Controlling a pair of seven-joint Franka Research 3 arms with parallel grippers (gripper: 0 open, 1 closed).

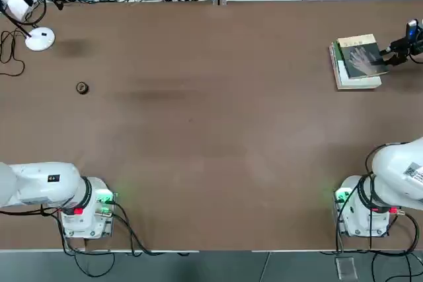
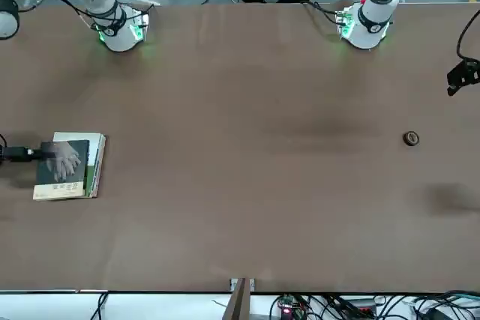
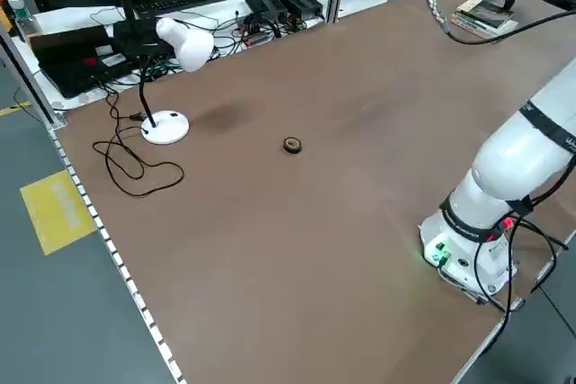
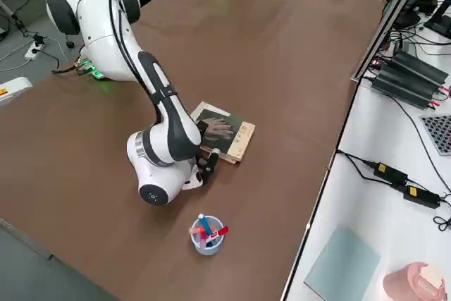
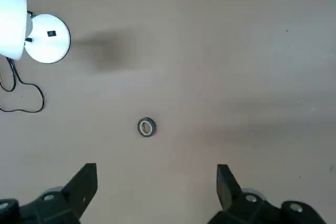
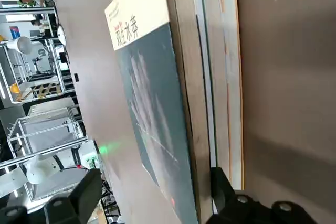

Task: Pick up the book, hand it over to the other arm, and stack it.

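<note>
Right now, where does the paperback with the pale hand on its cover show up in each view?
Top: the paperback, upper right, atop the book stack.
Front: left edge area, mid-height.
Left side: upper right, small.
Right side: just right of the white arm, centre.
Left wrist: not in it.
Right wrist: large, centre-left, cover angled.
Shared landmark: the small dark ring on the table, seen in the top, front, left side and left wrist views.
</note>
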